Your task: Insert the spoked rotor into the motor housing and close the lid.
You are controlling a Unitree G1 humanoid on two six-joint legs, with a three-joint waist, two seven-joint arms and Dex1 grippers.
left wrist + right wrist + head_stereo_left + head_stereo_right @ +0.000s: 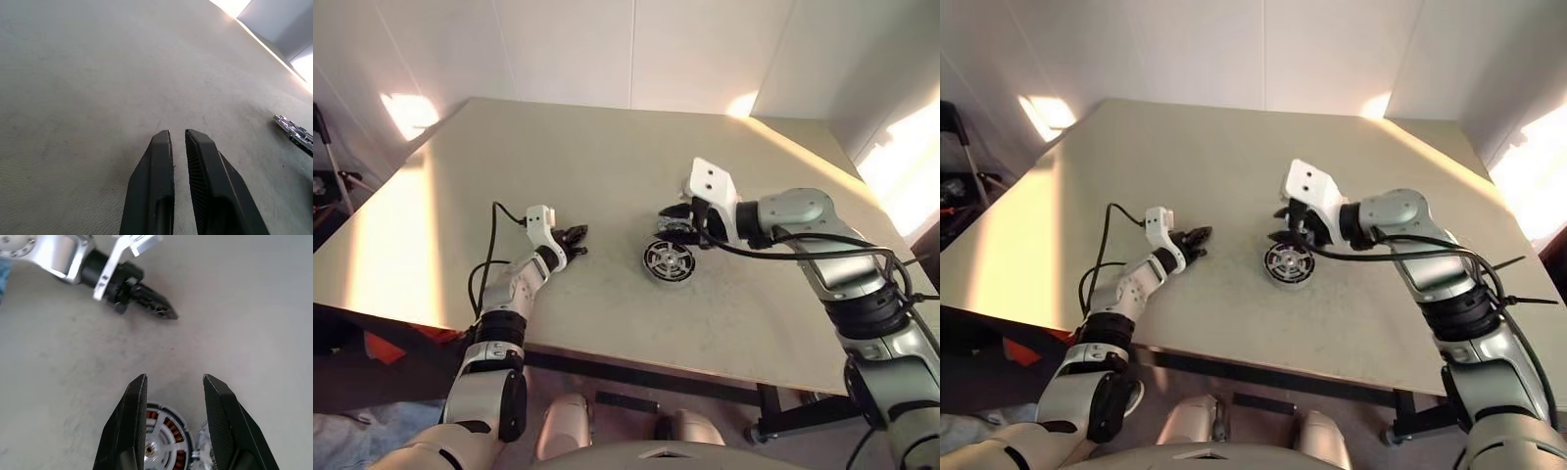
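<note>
Plainly, in the head views the round dark motor housing point(668, 260) sits near the middle of the pale beige table point(607, 166), its face showing light spokes inside a dark rim, which suggests the spoked rotor is already seated, though I cannot be sure. At about 12 o'clock from it, touching or just beside it, lies another small part under the right gripper point(677, 223); it may be the silver-grey ribbed lid, so closing looks to be the step left. The left gripper point(574, 238) rests low at about 9 o'clock from the housing, well apart. In the left wrist view its 2 black fingers point(157, 186) stand almost together with a thin gap, holding nothing, above bare table. In the right wrist view the 2 jaws stand partly open and empty above the housing, where copper-red windings point(168, 423) ring a silvery hub, and a shiny metal piece point(204, 450) lies just beside it.
</note>
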